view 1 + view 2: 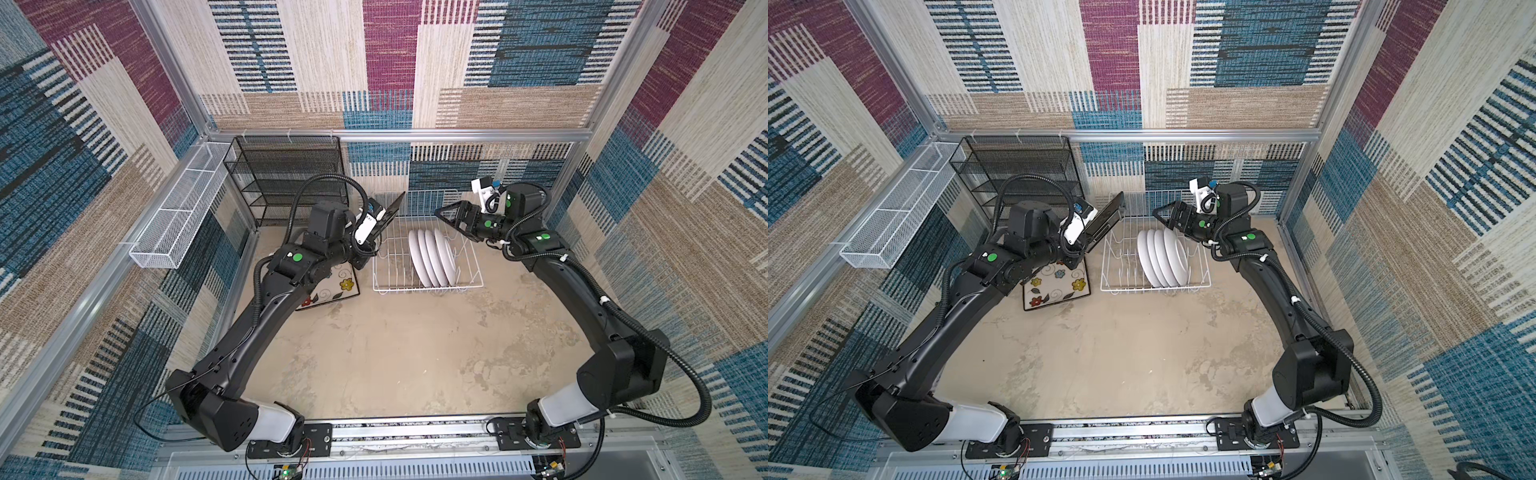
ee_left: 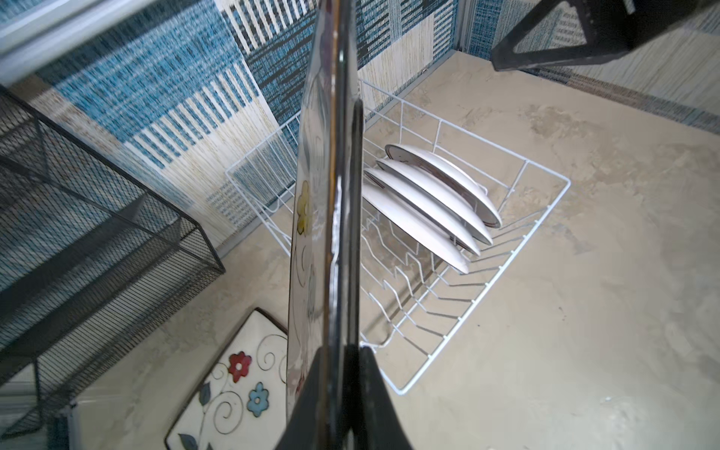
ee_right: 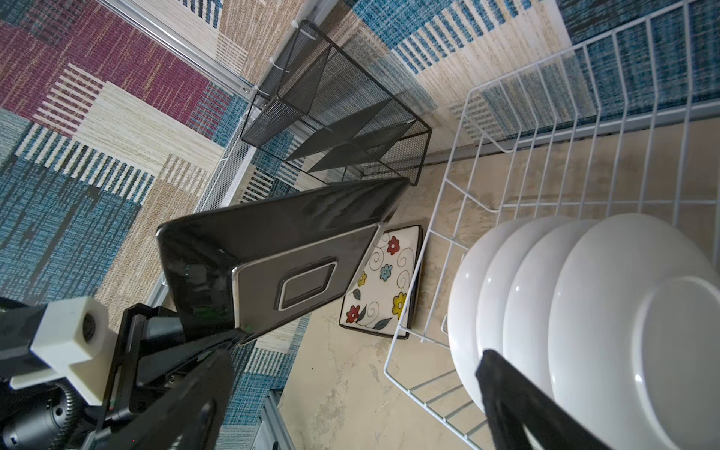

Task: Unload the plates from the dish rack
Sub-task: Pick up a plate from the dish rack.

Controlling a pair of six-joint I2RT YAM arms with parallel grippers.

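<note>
The left gripper (image 2: 343, 374) is gripping a square plate (image 3: 292, 233) by one edge, with one finger pressing on the flowered face and the other on the black back. The plate is standing on edge and reaching out past the fingertips, lifted over the left side of the dish rack (image 2: 526, 163). Below those fingers a second square plate (image 1: 1059, 282) is lying face up on the table (image 1: 395, 353), just beside the rack. The right gripper (image 1: 449, 218) is hanging over the rack's back right part with its fingers spread wide and nothing between them. Four round plates (image 1: 432, 257) are standing on edge in the rack's tines just below those fingertips, none of them gripped.
</note>
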